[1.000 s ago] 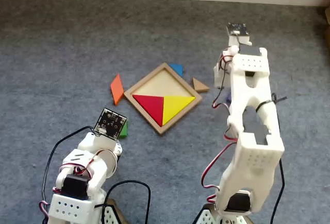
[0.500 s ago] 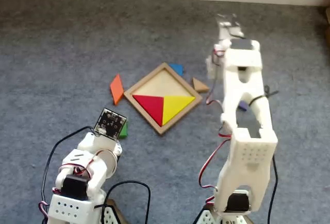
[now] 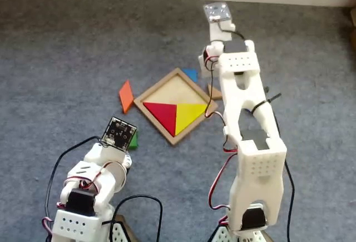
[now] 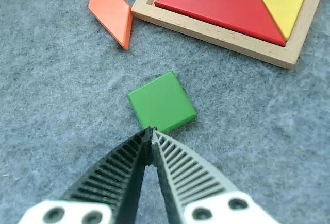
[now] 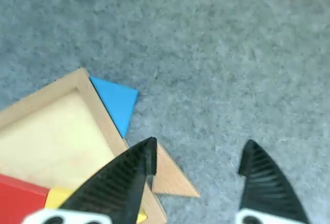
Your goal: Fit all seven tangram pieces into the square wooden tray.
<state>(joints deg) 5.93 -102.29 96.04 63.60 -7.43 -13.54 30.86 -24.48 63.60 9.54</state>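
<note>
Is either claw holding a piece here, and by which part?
Nothing is held. The left claw is shut and empty beside the green square; the right claw is open near the tan triangle.

Left gripper (image 4: 150, 134) pinched closed, left arm (image 3: 92, 183) folded low; right gripper (image 5: 201, 147) spread, right arm (image 3: 245, 103) apparently outstretched.

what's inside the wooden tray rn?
A red triangle and a yellow triangle fill one half of the tray; the other half is bare wood. The floor under those pieces is covered.
</note>
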